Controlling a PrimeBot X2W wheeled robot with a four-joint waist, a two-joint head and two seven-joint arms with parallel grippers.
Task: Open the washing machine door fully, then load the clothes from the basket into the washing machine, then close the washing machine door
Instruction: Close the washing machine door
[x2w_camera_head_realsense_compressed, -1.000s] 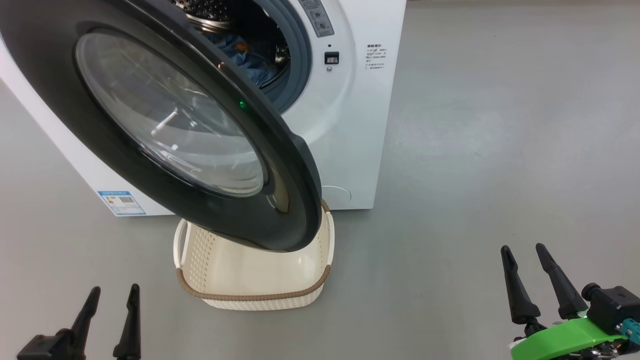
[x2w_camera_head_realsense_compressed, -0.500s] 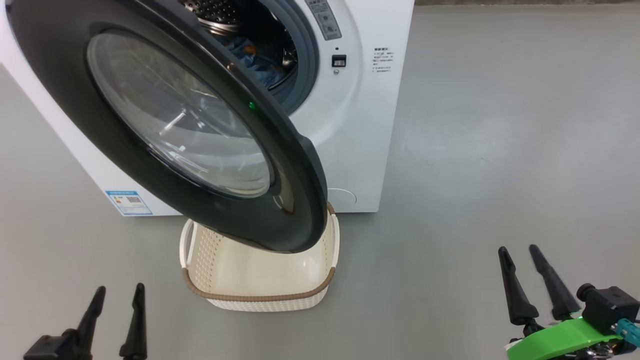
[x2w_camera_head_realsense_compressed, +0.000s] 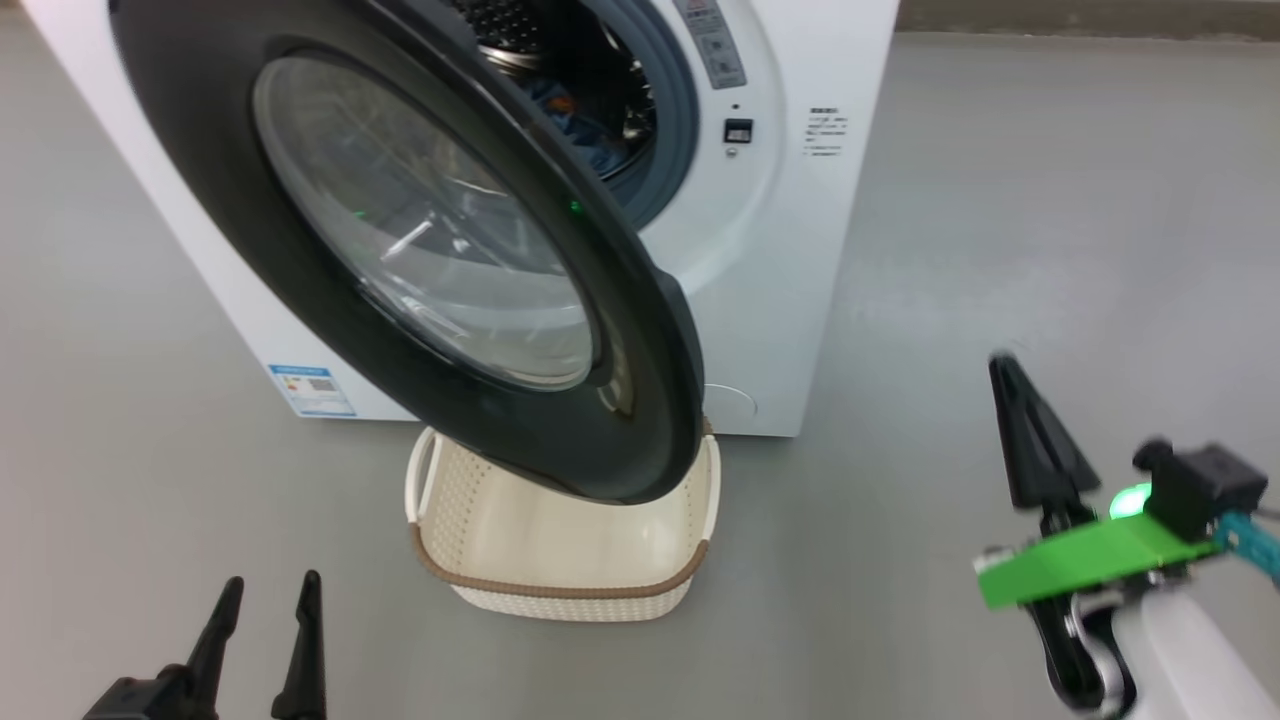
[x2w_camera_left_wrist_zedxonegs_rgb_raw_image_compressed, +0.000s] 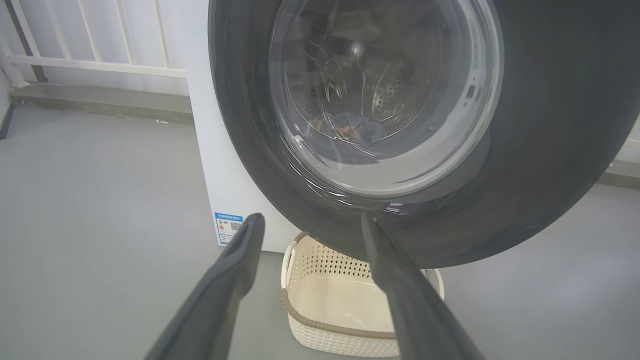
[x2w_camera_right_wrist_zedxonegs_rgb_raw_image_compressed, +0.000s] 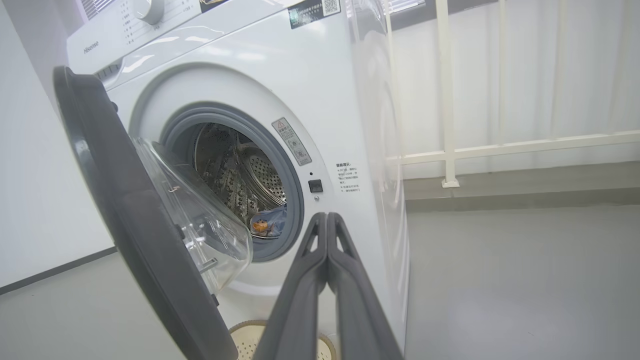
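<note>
my right gripper (x2w_camera_right_wrist_zedxonegs_rgb_raw_image_compressed: 326, 216) has its two long fingers pressed together with nothing between them, raised off the grey floor (x2w_camera_head_realsense_compressed: 1000, 200) and pointing toward the front of the washing machine (x2w_camera_head_realsense_compressed: 780, 300), to the right of the door's free edge. my left gripper (x2w_camera_left_wrist_zedxonegs_rgb_raw_image_compressed: 311, 220) hangs low with fingers spread wide and empty, facing the outer side of the washing machine door (x2w_camera_head_realsense_compressed: 560, 440).

the door stands partly swung out, its black rim overhanging the basket (x2w_camera_head_realsense_compressed: 560, 590), which sits on the floor against the machine's foot and looks empty. the clothes (x2w_camera_right_wrist_zedxonegs_rgb_raw_image_compressed: 267, 225), blue cloth with an orange print, lie at the bottom of the steel drum (x2w_camera_right_wrist_zedxonegs_rgb_raw_image_compressed: 235, 170), behind the grey gasket (x2w_camera_right_wrist_zedxonegs_rgb_raw_image_compressed: 298, 200).

by my reading the loading is done and closing the door is the step in hand. pressed together, the right fingers make a blunt pusher. to do it well i would bring them round onto the door's outer face and set them on the black rim near its free edge, far from the hinge, and not on the glass bowl. then one steady push, following the door's arc, until the latch catches. two things to watch: that no cloth lies over the gasket lip, and that the door's lower edge passes over the basket's brown rim without catching it.
</note>
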